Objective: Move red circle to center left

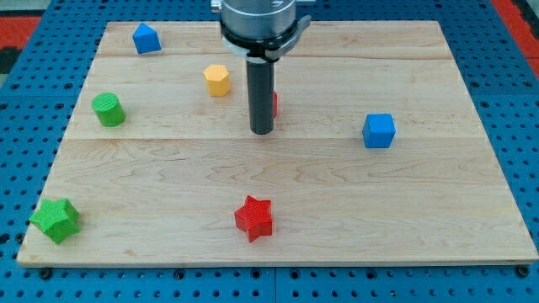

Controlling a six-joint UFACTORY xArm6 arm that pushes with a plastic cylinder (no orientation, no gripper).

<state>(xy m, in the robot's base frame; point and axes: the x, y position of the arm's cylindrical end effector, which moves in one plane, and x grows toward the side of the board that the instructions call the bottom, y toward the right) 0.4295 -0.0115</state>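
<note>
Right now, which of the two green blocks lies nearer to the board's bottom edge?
The green star, at the view's bottom-left corner; the green cylinder sits higher up.

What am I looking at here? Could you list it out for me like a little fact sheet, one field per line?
Surface: wooden board on a blue pegboard
Arm: dark rod, my tip near the board's middle
Red circle: mostly hidden behind the rod, a sliver showing at its right edge
Yellow block: left of the rod
Blue cube: right side
Blue block: top left
Green cylinder: left side
Green star: bottom left corner
Red star: bottom centre
</note>
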